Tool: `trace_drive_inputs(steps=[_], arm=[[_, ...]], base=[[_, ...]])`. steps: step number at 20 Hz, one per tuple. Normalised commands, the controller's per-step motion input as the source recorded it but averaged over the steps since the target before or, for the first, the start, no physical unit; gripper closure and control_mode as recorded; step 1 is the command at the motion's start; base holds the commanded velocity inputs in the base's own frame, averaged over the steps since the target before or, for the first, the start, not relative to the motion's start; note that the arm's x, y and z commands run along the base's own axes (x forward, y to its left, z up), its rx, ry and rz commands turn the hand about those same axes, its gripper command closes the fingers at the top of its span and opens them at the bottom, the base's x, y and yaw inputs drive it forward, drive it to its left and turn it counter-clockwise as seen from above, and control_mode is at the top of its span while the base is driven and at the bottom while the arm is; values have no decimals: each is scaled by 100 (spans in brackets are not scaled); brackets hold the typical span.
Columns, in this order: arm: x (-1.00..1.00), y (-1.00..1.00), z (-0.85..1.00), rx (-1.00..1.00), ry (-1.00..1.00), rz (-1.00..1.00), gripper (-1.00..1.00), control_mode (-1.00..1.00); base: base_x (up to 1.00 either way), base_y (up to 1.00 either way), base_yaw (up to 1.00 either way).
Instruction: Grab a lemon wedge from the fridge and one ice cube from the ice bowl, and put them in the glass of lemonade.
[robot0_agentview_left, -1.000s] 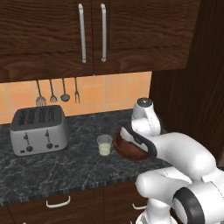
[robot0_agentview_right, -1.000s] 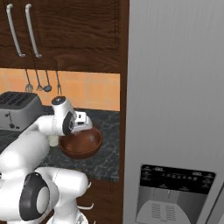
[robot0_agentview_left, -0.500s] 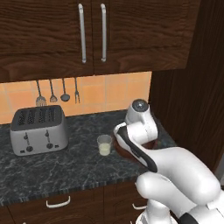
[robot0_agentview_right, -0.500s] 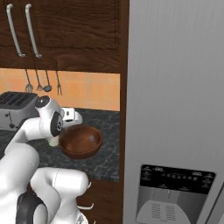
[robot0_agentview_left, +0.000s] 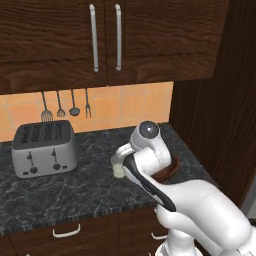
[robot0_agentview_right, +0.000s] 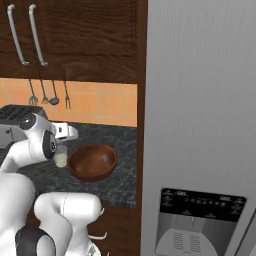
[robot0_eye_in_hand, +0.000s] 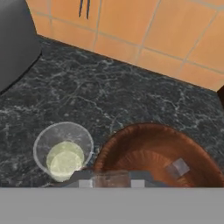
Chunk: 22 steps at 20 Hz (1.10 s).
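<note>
The glass of lemonade (robot0_eye_in_hand: 63, 153) stands on the dark counter with pale yellow liquid at its bottom, just left of the ice bowl (robot0_eye_in_hand: 131, 151). One clear ice cube (robot0_eye_in_hand: 177, 167) lies inside the bowl. My gripper (robot0_eye_in_hand: 111, 180) hangs above the gap between the glass and the bowl's rim, shut on another clear ice cube (robot0_eye_in_hand: 111, 177). From the left base, my arm covers most of the ice bowl (robot0_agentview_left: 170, 169) and part of the glass (robot0_agentview_left: 118, 170). The right base view has the glass (robot0_agentview_right: 61, 158), the bowl (robot0_agentview_right: 92, 161) and the closed grey fridge (robot0_agentview_right: 200, 100).
A silver toaster (robot0_agentview_left: 45, 148) sits at the left of the counter, also seen as the toaster (robot0_eye_in_hand: 13, 39). Utensils (robot0_agentview_left: 65, 106) hang on the orange tile wall. Dark wood cabinets (robot0_agentview_left: 105, 35) hang overhead. A tall dark panel stands between counter and fridge.
My arm has swung left, carrying the hand from over the bowl to the bowl's left rim beside the glass. Glass and bowl have stayed put.
</note>
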Motion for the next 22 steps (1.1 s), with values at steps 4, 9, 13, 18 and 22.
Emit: trace_drive_inputs(steps=[4, 9, 13, 18, 22], arm=[[-30, 18, 18, 21, 2, 14, 100, -100], [-7, 5, 2, 16, 41, 14, 100, -100], [3, 35, 1, -5, 28, 1, 100, -100], [27, 32, -24, -13, 13, 0, 100, -100], [12, 0, -31, -1, 0, -2, 100, -100]], base=[[0, 0, 0], [0, 0, 0], [0, 0, 0], [0, 0, 0], [0, 0, 0]])
